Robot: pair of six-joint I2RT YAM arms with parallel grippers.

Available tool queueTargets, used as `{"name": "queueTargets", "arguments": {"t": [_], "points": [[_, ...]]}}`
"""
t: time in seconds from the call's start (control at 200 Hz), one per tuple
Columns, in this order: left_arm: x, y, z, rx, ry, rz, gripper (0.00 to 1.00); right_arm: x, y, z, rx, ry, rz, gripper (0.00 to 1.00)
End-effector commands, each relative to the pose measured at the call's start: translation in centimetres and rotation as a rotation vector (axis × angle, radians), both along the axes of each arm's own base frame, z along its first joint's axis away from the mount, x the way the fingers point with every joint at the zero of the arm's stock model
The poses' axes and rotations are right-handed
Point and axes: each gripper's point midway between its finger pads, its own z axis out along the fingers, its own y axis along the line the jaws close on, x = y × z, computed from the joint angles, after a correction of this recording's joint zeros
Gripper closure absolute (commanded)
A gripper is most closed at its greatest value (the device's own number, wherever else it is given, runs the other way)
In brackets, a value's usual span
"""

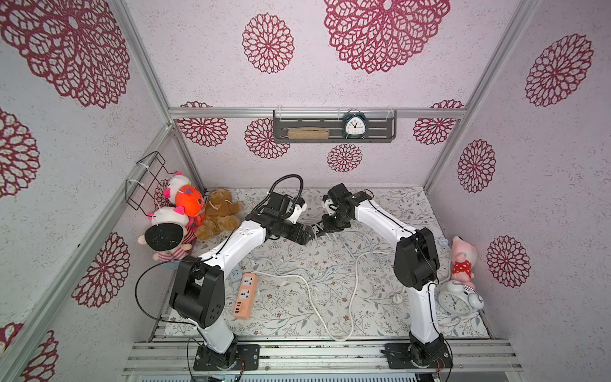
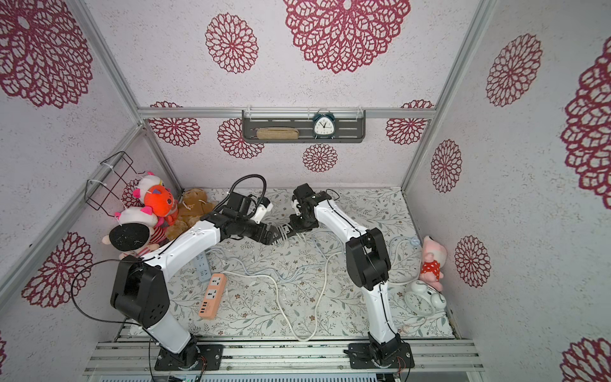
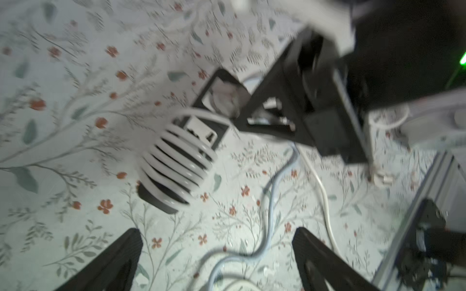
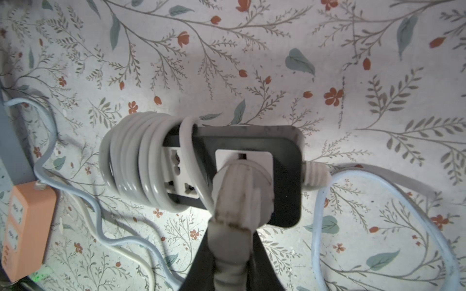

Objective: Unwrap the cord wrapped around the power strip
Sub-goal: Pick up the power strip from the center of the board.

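Barely started. Power strip (image 4: pixel 287 141) is mid-table toward the far side, with many turns of cord (image 4: pixel 131 161) wound around it. Right gripper (image 4: pixel 232 236) pinches the plug (image 4: pixel 239 186). Left gripper (image 3: pixel 214 239) is spread wide and empty, just beside it.

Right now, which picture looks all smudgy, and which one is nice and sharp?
Left wrist view: smudgy all over, the coiled white cord on the black power strip smeared. Right wrist view: sharp, the white plug crisp, with a bright patch beside it. Both top views: clear and evenly lit.
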Motion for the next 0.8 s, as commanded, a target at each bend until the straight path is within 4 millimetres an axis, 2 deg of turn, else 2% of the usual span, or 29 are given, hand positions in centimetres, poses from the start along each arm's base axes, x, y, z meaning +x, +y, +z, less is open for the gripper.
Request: {"name": "queueTargets", "arguments": {"t": [0.0,0.215,0.385,0.58,0.795], "points": [[-1.4,-0.1,-1.4,0.032,-0.008,-0.169,0.03,0.5,0.6,2.5,0.066,-0.028,0.048,1.00],[1.5,0.2,-2.2,0.137,-0.119,-0.104,0.03,-0.9,2.1,4.1,0.162,-0.007,0.138,1.00],[3.7,0.8,-2.0,0.228,-0.236,-0.040,0.03,-1.7,2.0,5.3,0.176,-0.022,0.184,1.00],[3.2,-0.3,-3.2,0.227,-0.202,-0.087,0.03,-2.1,2.5,6.9,0.223,-0.041,0.213,1.00],[2.8,-0.2,-5.1,0.255,-0.155,-0.086,0.03,-2.2,2.9,8.8,0.261,-0.085,0.235,1.00]]}}
